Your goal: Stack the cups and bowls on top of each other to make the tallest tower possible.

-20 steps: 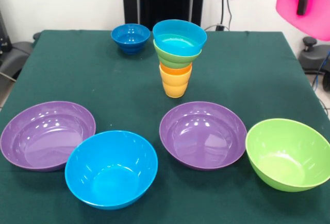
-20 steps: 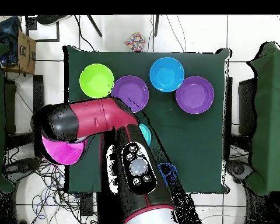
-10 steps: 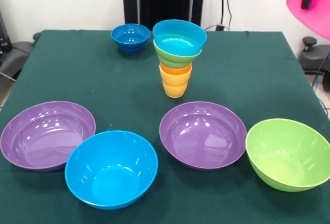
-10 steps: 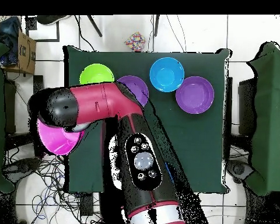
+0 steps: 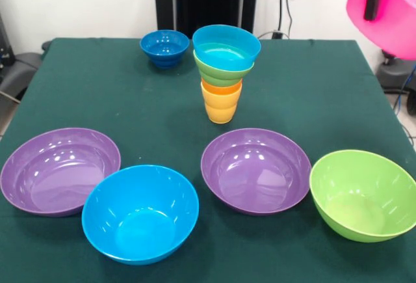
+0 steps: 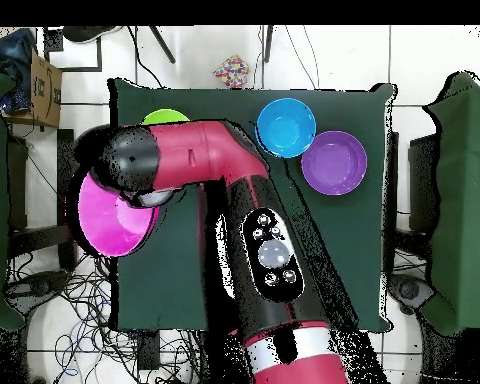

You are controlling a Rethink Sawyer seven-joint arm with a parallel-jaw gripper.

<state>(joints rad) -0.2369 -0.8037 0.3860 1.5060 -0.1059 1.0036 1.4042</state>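
1. The pink bowl [image 5: 385, 11] hangs in the air over the table's [image 5: 97, 94] side edge, near its far corner in the front view. It is tilted, its open side turned partly away from the table.
2. The jaws [image 5: 373, 0] are closed on the pink bowl's rim: one dark finger shows outside the wall. The inner finger is mostly hidden behind the plastic.
3. From overhead, the arm [image 6: 199, 160] crosses the table and the pink bowl straddles the table's side edge.
4. The tower [image 5: 224, 68] stands toward the table's far edge, about midway along it: two nested cups [image 5: 221, 104] at the bottom, a small green bowl [image 5: 221, 73] on them, a light blue bowl [image 5: 226, 47] on top.
5. A small dark blue bowl [image 5: 164, 47] rests near the far edge, just beside the tower.
6. Along the near edge lie two purple bowls [image 5: 60, 169], a large blue bowl [image 5: 140, 213] and a large green bowl [image 5: 364, 194], all upright and empty.
7. Handling, as judged: the bowls look like thin, glossy, stiff plastic, so light but slippery. A pinch on the rim is the only hold available, and a wide bowl held at one point will tend to swing or slip.
8. Risk, as judged: the tower rests on a narrow cup base and looks top-heavy. A wide bowl set on it off centre could topple it.
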